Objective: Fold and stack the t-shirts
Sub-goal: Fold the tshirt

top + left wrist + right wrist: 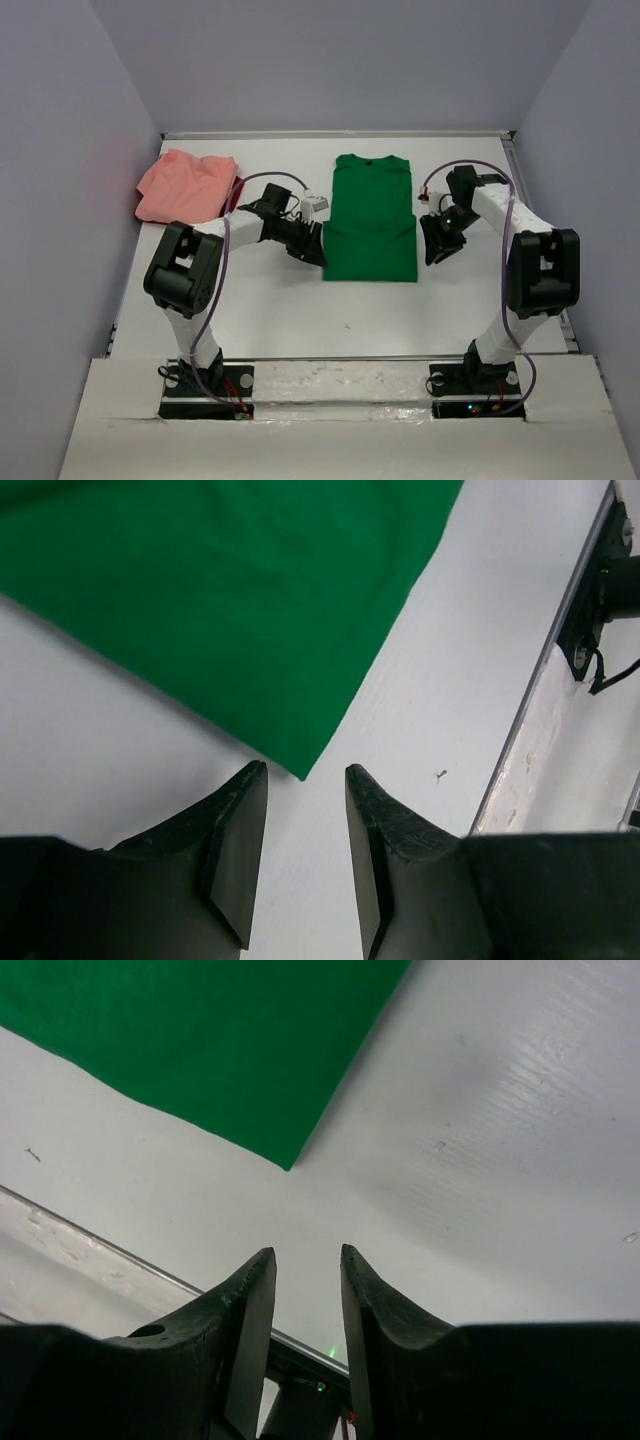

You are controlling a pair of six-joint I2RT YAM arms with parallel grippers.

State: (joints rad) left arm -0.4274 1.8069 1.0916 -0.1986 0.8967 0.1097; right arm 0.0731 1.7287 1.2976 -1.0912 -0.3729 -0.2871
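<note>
The bright green t-shirt lies flat in the table's middle, sleeves folded in, collar at the far end. The salmon-pink t-shirt lies folded at the far left, with a bit of dark red cloth at its right edge. My left gripper is open and empty, just left of the green shirt's near left corner. My right gripper is open and empty, just right of the shirt's near right corner. In each wrist view the corner lies ahead of the fingertips, untouched.
The white table has a raised rim at the far edge and a metal rail along its near edge. Lavender walls close in both sides. The right arm's base shows beyond the rail in the left wrist view.
</note>
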